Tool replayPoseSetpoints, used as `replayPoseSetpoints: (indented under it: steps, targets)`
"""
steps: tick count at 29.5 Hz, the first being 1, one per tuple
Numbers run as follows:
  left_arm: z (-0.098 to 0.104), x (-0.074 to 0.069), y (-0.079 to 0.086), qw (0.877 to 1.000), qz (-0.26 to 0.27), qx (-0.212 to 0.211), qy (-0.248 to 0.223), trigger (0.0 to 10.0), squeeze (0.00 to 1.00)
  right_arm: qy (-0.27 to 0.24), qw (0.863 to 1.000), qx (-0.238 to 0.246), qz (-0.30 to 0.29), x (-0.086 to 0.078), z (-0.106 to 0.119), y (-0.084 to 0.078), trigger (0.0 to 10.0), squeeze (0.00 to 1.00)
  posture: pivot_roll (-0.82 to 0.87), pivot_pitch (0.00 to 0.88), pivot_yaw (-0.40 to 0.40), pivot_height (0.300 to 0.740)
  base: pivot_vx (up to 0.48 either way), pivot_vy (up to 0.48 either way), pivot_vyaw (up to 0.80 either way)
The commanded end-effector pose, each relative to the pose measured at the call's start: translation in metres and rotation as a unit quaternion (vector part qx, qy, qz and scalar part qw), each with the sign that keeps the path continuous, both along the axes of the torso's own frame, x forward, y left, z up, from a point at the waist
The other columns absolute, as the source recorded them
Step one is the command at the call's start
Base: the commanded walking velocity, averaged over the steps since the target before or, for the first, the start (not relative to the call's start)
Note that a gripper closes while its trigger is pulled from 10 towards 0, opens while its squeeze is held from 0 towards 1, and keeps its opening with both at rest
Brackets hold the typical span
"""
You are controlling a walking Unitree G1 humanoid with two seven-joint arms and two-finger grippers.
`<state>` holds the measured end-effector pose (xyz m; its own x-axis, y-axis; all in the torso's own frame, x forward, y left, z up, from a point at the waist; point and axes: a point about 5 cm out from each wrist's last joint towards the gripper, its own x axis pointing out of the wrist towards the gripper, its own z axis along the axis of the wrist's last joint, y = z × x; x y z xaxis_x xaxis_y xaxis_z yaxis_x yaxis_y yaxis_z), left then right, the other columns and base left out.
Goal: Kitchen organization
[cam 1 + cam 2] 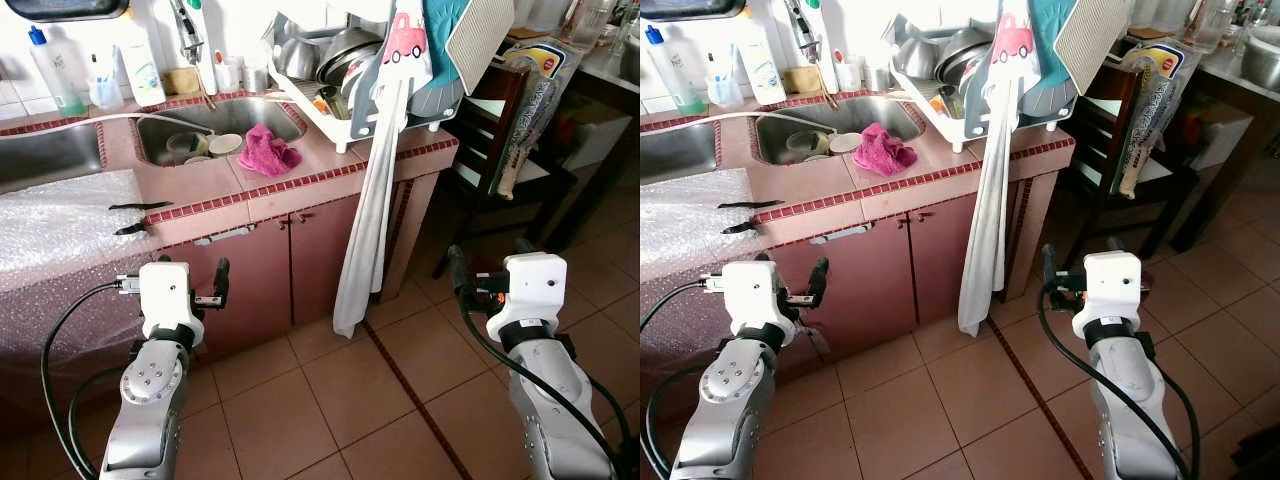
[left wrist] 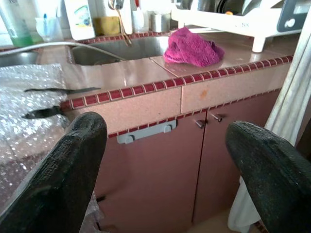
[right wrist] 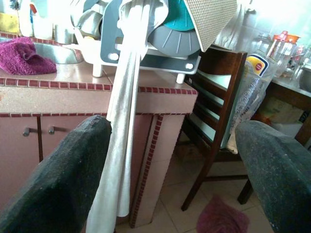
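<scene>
My left gripper (image 2: 165,170) and right gripper (image 3: 172,170) hang empty, fingers spread, short of the surface (image 1: 300,175); the pink cloth (image 1: 268,151) beside the sink (image 1: 215,118) looks soft, light; I'd pinch its bunched top.

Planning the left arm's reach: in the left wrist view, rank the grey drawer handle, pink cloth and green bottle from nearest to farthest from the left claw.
From the left claw:
1. Grey drawer handle, on the cabinet front.
2. Pink cloth, on the counter beside the sink.
3. Green bottle, at the back wall.
</scene>
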<state>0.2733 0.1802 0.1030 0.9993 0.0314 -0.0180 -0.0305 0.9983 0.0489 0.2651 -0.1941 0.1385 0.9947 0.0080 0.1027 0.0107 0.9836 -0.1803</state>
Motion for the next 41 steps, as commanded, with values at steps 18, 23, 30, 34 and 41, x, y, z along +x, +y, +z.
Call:
replayPoseSetpoints:
  steps: [18, 23, 30, 34, 41]
  targets:
    - [-0.008, 0.005, 0.008, 0.999, 0.033, 0.010, 0.011, 10.0, 0.00, -0.003, 0.999, 0.007, 0.033, 0.012, 0.002, 0.012, 10.0, 0.00, 0.00, 0.000, -0.035, 0.740, 0.000, 0.149, 0.00]
    - [-0.010, 0.005, 0.004, 0.999, 0.030, 0.014, 0.014, 10.0, 0.00, -0.003, 1.000, -0.001, 0.023, 0.013, 0.001, 0.008, 10.0, 0.00, 0.00, 0.000, -0.031, 0.740, 0.000, 0.372, 0.00]
    - [-0.011, 0.006, 0.007, 0.999, 0.032, 0.019, 0.019, 10.0, 0.00, -0.005, 1.000, -0.001, 0.015, 0.016, 0.002, 0.007, 10.0, 0.00, 0.00, 0.000, -0.023, 0.740, 0.000, 0.385, 0.00]
    - [-0.011, 0.006, 0.007, 0.999, 0.032, 0.022, 0.020, 10.0, 0.00, -0.003, 1.000, 0.002, 0.013, 0.015, -0.001, 0.010, 10.0, 0.00, 0.01, 0.000, -0.020, 0.740, 0.000, 0.386, 0.00]
    - [-0.011, 0.007, 0.009, 0.999, 0.034, 0.025, 0.019, 10.0, 0.00, -0.003, 1.000, 0.007, 0.013, 0.019, -0.002, 0.014, 10.0, 0.00, 0.02, 0.000, -0.024, 0.740, 0.000, 0.387, 0.00]
